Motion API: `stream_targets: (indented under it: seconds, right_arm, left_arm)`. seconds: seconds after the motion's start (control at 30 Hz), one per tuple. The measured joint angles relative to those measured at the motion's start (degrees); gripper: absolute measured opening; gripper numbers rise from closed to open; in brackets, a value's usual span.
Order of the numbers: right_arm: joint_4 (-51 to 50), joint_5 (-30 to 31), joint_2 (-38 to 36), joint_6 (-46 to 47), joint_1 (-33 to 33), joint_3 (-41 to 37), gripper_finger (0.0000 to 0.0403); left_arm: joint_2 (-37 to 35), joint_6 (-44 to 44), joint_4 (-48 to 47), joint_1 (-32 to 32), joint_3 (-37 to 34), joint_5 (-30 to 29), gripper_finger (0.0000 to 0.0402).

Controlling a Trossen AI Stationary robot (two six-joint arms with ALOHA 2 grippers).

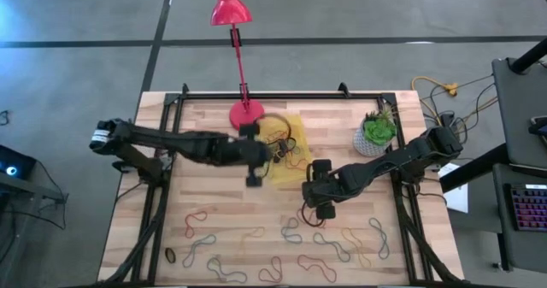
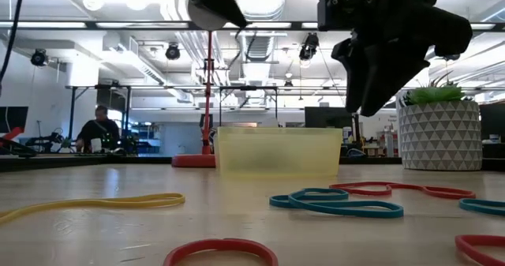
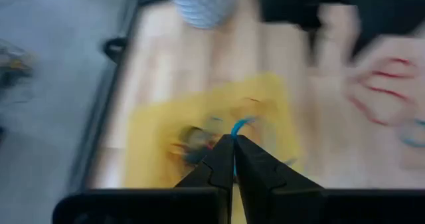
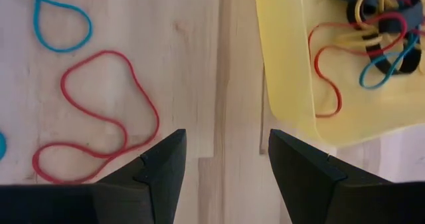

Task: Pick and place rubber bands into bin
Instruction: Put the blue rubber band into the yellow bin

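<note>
The yellow bin (image 1: 299, 127) stands mid-table with several rubber bands (image 4: 375, 31) in it. It also shows in the low view (image 2: 278, 151). My left gripper (image 3: 234, 139) is over the bin, shut on a blue rubber band (image 3: 242, 124). My right gripper (image 4: 226, 144) is open and empty. It hovers over bare wood just beside the bin's near edge (image 4: 285, 71), next to a red rubber band (image 4: 99, 111). Many more rubber bands (image 1: 291, 232) lie flat along the table's near part. My left gripper pinches the blue rubber band at its fingertips; a short curl of the band (image 3: 243, 123) shows just past them. The fingers come from above, slanting down over the bin (image 3: 153, 131). Blur hides how the rest of the band hangs.
A red lamp base (image 1: 246, 113) stands just beyond the bin's far left corner. A white pot with a green plant (image 1: 376, 134) stands at the far right. A black frame rail (image 1: 256, 94) runs round the table. A person sits in the room behind (image 2: 99, 128).
</note>
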Motion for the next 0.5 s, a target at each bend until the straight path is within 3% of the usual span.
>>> stream_targets:
  seconds: [0.07, 0.2, 0.3, 0.5]
  right_arm:
    - [-1.38, 0.04, -0.57, 1.45, 0.42, 0.0, 0.0201]
    - [-3.71, 0.03, -1.92, 4.06, 1.43, 0.0, 0.0201]
    - [-4.26, 0.02, -2.69, 6.33, 1.59, 0.0, 0.0201]
    - [-5.22, 0.0, -3.83, 9.45, 2.0, 0.0, 0.0201]
  left_arm:
    - [1.88, 1.75, 1.37, 3.15, 1.96, 0.34, 0.0]
    - [6.53, 0.75, 6.2, 9.5, 2.63, 7.01, 0.0]
    - [11.07, -2.47, 7.02, 12.64, 2.5, 6.39, 0.0006]
    - [15.9, -12.77, 0.96, 12.67, 2.59, 7.61, 0.0065]
